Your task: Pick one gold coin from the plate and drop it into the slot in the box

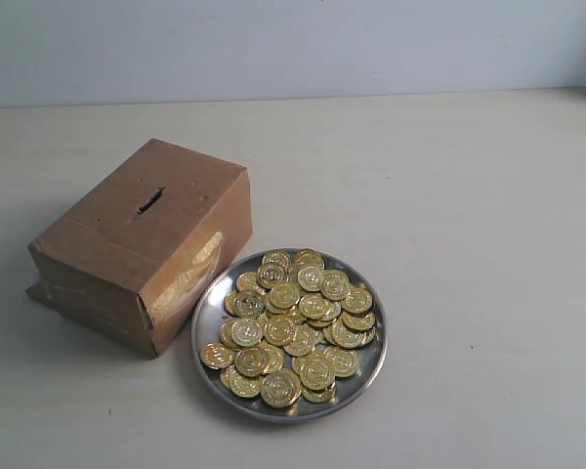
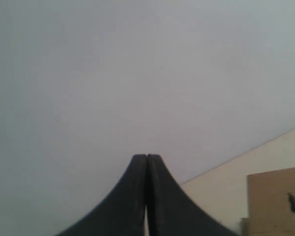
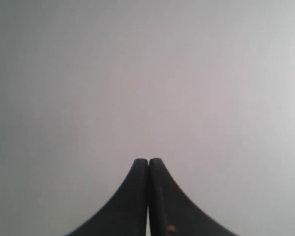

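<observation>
- While neither arm shows in the exterior view, the whole job is laid out there on the table (image 1: 469,244): one box (image 1: 142,244) to the left, one plate (image 1: 199,337) just beside its near right corner, rim close to the cardboard or touching it
- One slot (image 1: 150,200) is cut in the box top, and its long axis runs on a diagonal from near-left to far-right, so a coin would have to be turned edge-on along that line
- The gold coins (image 1: 295,322) are heaped and overlapping on the plate; I would guess several dozen, but an exact count is not possible
- From the left wrist view, the left gripper (image 2: 146,158) has its jaws pressed together with nothing between them; the box (image 2: 275,201) and its slot (image 2: 290,201) sit off to one side ahead of the tips, the plate out of sight
- From the right wrist view, the right gripper (image 3: 148,161) is likewise closed and empty, facing only a plain grey surface
- Which arm is nearer the plate I cannot tell; it lies about mid-table
</observation>
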